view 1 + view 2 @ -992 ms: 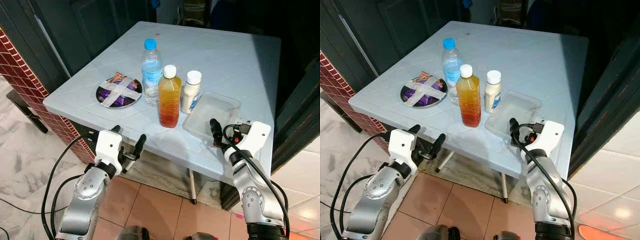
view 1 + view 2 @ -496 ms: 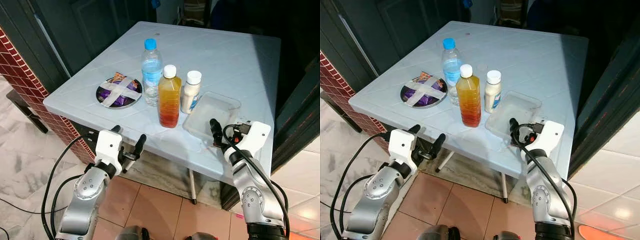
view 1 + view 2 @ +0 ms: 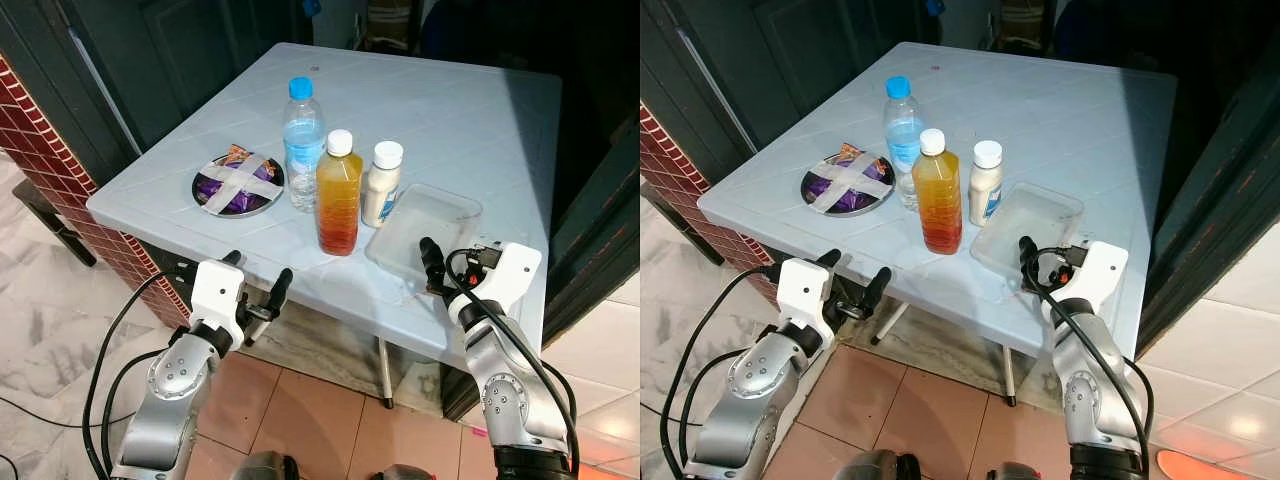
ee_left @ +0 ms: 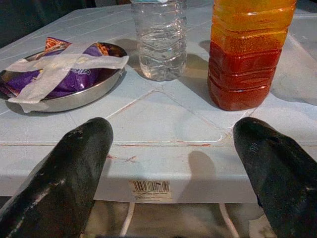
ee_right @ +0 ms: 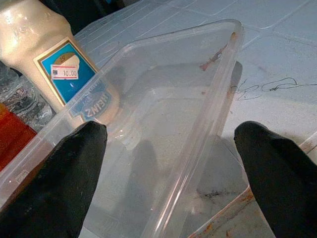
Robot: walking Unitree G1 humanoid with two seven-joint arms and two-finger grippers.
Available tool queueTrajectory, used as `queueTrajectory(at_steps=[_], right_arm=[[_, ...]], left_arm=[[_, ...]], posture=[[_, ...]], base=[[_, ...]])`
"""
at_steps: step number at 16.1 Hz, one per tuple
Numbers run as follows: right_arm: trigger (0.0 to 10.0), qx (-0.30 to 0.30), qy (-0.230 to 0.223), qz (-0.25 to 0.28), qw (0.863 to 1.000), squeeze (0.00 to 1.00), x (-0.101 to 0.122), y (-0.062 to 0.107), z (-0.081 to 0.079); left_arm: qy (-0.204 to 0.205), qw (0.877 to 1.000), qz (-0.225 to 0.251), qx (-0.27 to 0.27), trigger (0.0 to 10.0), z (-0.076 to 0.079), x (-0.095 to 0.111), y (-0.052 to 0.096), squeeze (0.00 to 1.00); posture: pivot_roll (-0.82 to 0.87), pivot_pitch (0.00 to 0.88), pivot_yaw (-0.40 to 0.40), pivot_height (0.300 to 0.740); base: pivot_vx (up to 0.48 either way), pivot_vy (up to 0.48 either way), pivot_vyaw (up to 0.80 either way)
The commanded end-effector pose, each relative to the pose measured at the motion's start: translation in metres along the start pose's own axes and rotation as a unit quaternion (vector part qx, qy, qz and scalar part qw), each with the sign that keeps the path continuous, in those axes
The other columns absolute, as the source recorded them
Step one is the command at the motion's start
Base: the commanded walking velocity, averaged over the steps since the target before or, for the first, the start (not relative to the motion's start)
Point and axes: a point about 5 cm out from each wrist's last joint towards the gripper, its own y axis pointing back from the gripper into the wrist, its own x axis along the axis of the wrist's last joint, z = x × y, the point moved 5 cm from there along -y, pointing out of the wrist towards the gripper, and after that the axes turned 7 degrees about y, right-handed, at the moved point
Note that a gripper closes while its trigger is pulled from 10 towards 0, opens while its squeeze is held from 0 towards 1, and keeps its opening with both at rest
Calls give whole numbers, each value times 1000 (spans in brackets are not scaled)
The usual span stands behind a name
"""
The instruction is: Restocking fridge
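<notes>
I read the orange juice bottle (image 3: 339,195) as my first pick: it stands upright near the counter's (image 3: 470,110) front edge, between the water bottle (image 3: 302,131) and the small white sauce bottle (image 3: 381,184), all three close together. It looks full, so I expect it to be heavy, with a ribbed plastic body that may slip; I would take it around the middle, below the white cap, squarely. The clear plastic tub (image 3: 424,232) sits just beside the sauce bottle; it seems light, thin-walled and flexible, best taken at a rim. A taped metal dish of snack packets (image 3: 238,184) lies to the left of the bottles.

My left pincer (image 3: 258,285) hangs in front of the counter's front edge, spread wide and holding nothing, pointed at the juice bottle. My right pincer (image 5: 168,163) hovers at the tub's near end, also spread wide and holding nothing.
</notes>
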Motion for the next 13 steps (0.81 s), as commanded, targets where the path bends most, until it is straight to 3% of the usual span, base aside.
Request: queueTrajectory(at_steps=[1, 12, 13], right_arm=[[10000, 2, 1, -13, 1000, 0, -5, 0, -4], [10000, 2, 1, -13, 1000, 0, -5, 0, -4], [10000, 1, 11, -15, 1000, 0, -5, -1, -4]], left_arm=[[-6, 1000, -1, 4, 10000, -2, 0, 2, 0], [-6, 1000, -1, 4, 10000, -2, 0, 2, 0], [-6, 1000, -1, 4, 10000, -2, 0, 2, 0]], posture=[[-16, 38, 75, 740], [-16, 38, 75, 740], [0, 0, 0, 740]], base=[[0, 0, 0], [0, 0, 0], [0, 0, 0]])
